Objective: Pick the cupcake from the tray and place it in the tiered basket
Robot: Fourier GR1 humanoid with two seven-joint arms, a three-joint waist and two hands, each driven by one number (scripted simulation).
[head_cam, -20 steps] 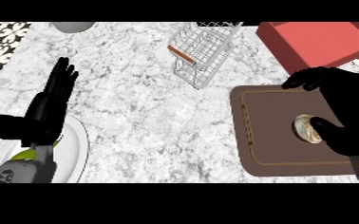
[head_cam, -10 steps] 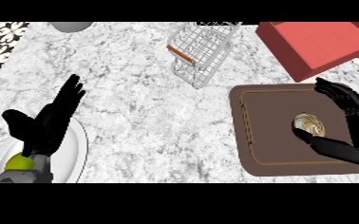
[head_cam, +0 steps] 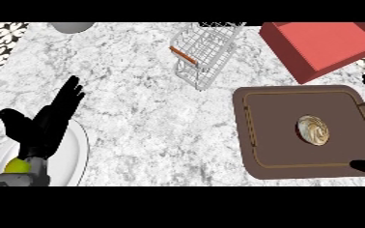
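Observation:
The cupcake (head_cam: 314, 129), pale with a swirled top, sits on the right half of the brown tray (head_cam: 267, 125) at the right of the head view. Nothing touches it. Only a black tip of my right hand (head_cam: 357, 164) shows at the lower right edge, just past the tray's near corner; the rest is out of view. The wire tiered basket (head_cam: 207, 53) stands at the top centre, with an orange stick on its left rim. My left hand (head_cam: 46, 123) rests open at the lower left, fingers pointing up.
A red box (head_cam: 321, 46) lies at the top right, behind the tray. A white plate (head_cam: 71, 157) sits under my left hand, with a yellow-green thing (head_cam: 18, 165) on it. A grey bowl (head_cam: 71, 26) peeks in at the top left.
My right hand has drawn back from over the tray to the lower right edge, uncovering the cupcake. My left hand has sunk lower and tilted to the right.

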